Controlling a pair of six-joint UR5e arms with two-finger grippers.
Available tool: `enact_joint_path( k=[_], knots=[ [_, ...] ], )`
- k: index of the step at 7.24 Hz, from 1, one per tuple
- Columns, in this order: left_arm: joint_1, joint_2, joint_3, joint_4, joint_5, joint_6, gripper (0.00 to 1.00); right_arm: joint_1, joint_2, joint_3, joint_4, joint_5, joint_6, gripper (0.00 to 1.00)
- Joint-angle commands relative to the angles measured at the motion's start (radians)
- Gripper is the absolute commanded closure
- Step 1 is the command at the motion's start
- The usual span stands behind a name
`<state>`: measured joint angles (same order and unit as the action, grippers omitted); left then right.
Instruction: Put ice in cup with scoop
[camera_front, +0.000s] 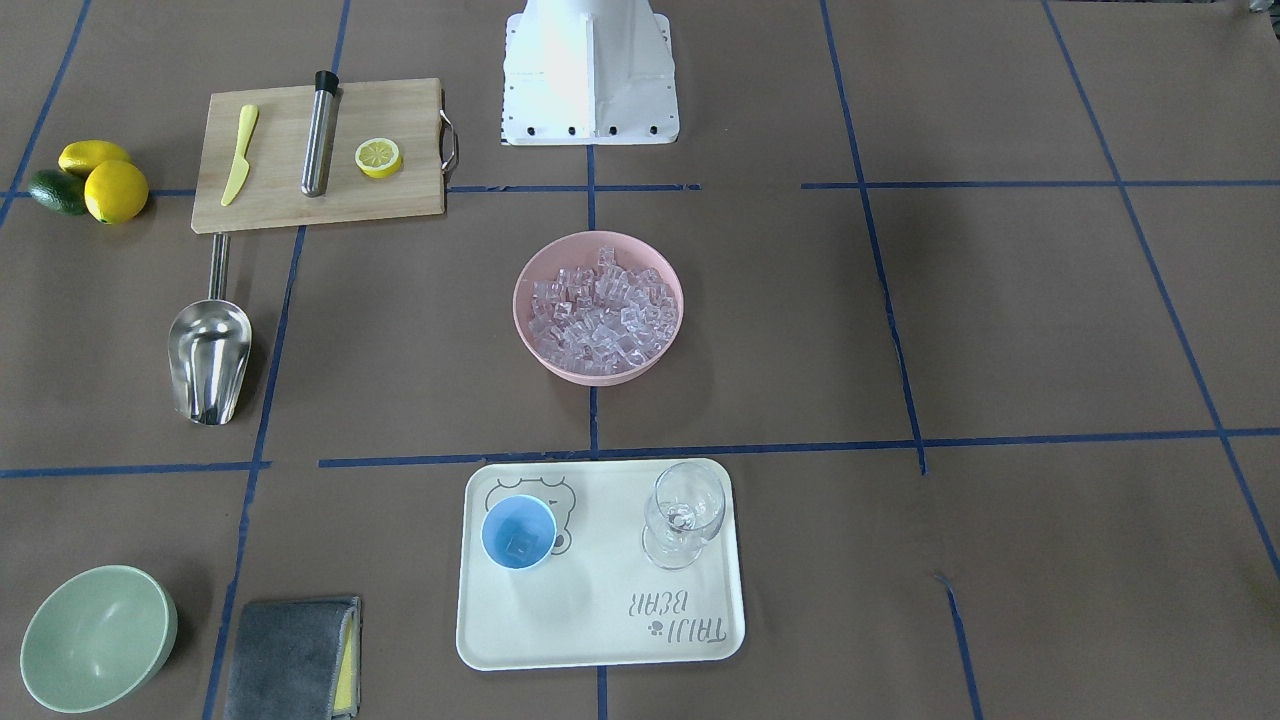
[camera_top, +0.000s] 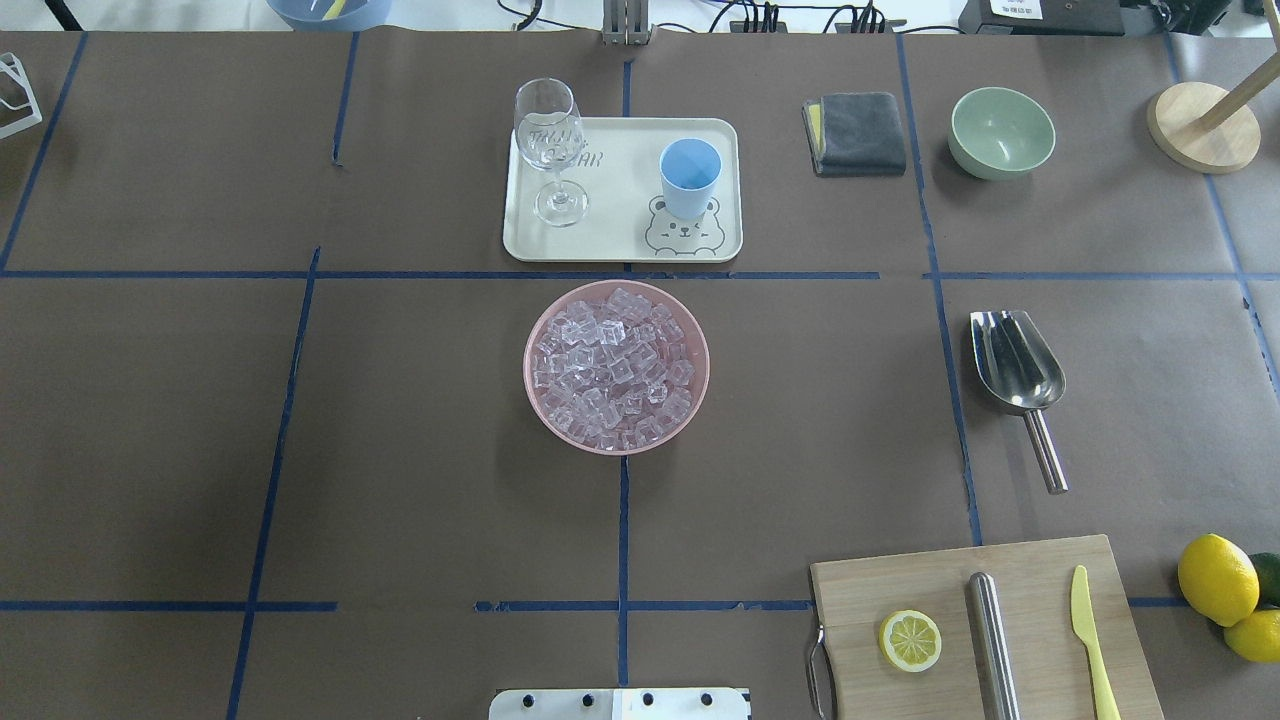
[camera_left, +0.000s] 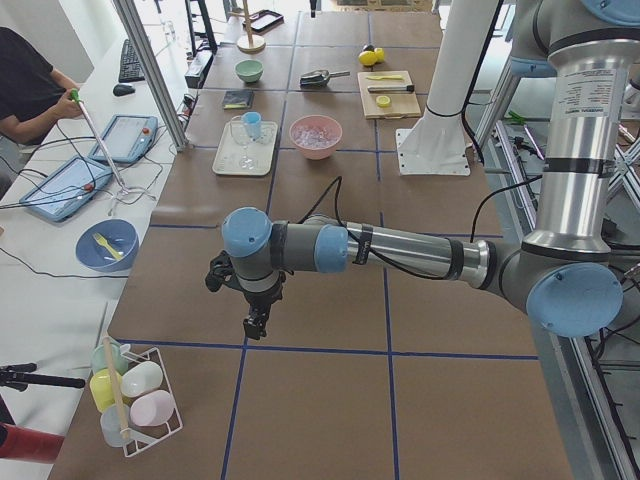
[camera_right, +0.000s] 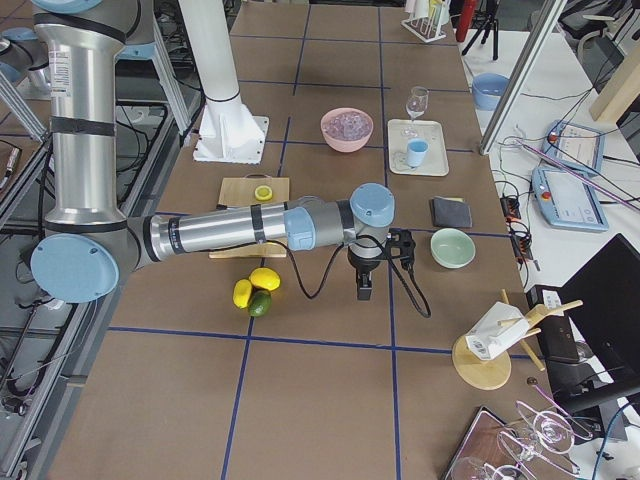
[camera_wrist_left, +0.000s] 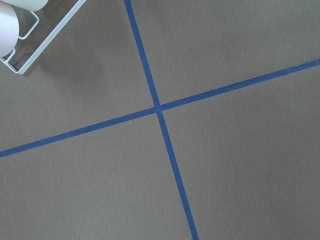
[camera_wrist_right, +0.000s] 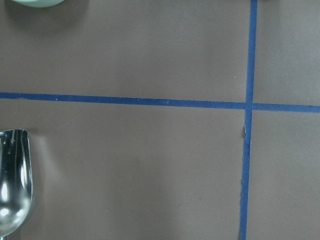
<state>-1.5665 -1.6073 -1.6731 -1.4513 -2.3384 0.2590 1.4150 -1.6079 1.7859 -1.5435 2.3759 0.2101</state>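
Both claws hung over bare surface well away from the work. The left claw (camera_left: 256, 325) showed only in the left side view and the right claw (camera_right: 363, 288) only in the right side view, so I cannot tell whether either was released or clenched; neither appeared to carry anything.

Nearest the right claw lay the scoop (camera_top: 1020, 380), on its back with its handle toward the robot, which probably suits a pick-up by that arm. The ice (camera_top: 615, 367) was heaped in a pink bowl (camera_top: 540, 410) at the centre, on the robot's side of the tray (camera_top: 620, 245). The cup (camera_top: 690, 177) stood upright on that tray, beside a wine glass (camera_top: 550, 150), seemingly with a cube or two already inside.
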Motion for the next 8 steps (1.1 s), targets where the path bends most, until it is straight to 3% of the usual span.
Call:
enact_joint_path(
  k=[1, 3, 5, 8],
  knots=[
    [0.000, -0.002, 0.030, -0.004, -0.001, -0.001, 0.00, -0.019, 0.014, -0.005, -0.007, -0.003, 0.000, 0.00],
    [0.000, -0.003, 0.056, 0.003, -0.001, -0.001, 0.00, -0.015, 0.043, 0.003, -0.104, 0.002, -0.001, 0.00],
    [0.000, 0.001, 0.093, 0.003, -0.069, -0.004, 0.00, -0.011, 0.013, -0.009, -0.104, -0.010, -0.062, 0.00],
    [0.002, -0.013, 0.105, 0.002, -0.082, -0.007, 0.00, -0.008, -0.006, -0.013, -0.102, -0.015, -0.120, 0.00]
  ],
)
